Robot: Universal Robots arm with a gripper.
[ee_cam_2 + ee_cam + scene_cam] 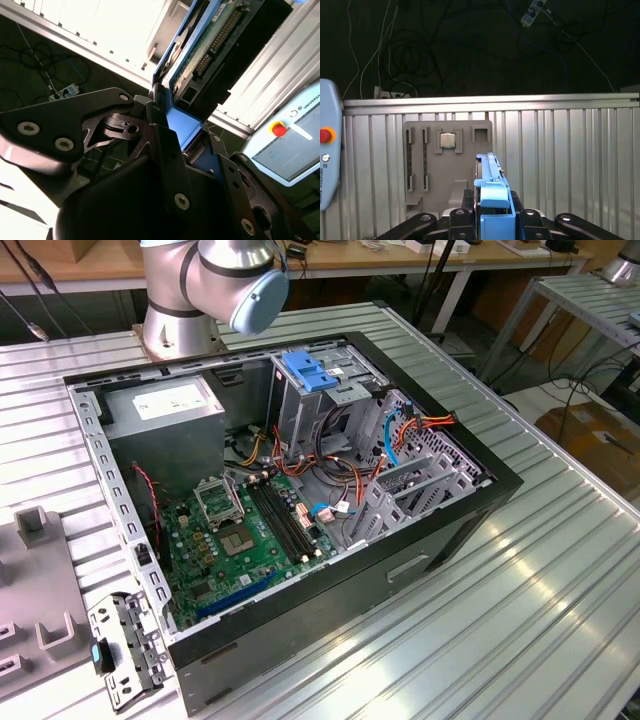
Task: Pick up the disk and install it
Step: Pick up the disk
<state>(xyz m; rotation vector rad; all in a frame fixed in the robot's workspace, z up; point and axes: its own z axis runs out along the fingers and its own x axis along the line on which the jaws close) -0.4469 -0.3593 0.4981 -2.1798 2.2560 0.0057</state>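
1. At the exterior view's left, a grey slotted tray point(40, 580) lies on the ribbed metal table point(560, 620). Just right of the tray sits a small metal bracket point(125, 650) with a blue tab.
2. The arm's base point(190, 290) stands at the far side, behind the open computer case point(430, 540).
3. Inside the case, a grey power supply point(165, 405) with a white sticker fills the far left corner. The green motherboard point(250, 540) lies near of it. To the right is the metal drive cage point(335, 415), with a blue latch point(312, 373) on top and cable bundles beside it.
4. The gripper point(492, 222) is pinched on the disk point(491, 185). In the first wrist view its black fingers point(526, 222) press the blue carrier frame from both sides. The disk stands on edge between them, held clear of the table. The tray lies beyond it, carrying a square chip point(448, 140).
5. In the second wrist view the disk's circuit board and connector pins face the camera, edged in blue.
6. A teach pendant point(290, 155) with a red button lies beside the table's edge.
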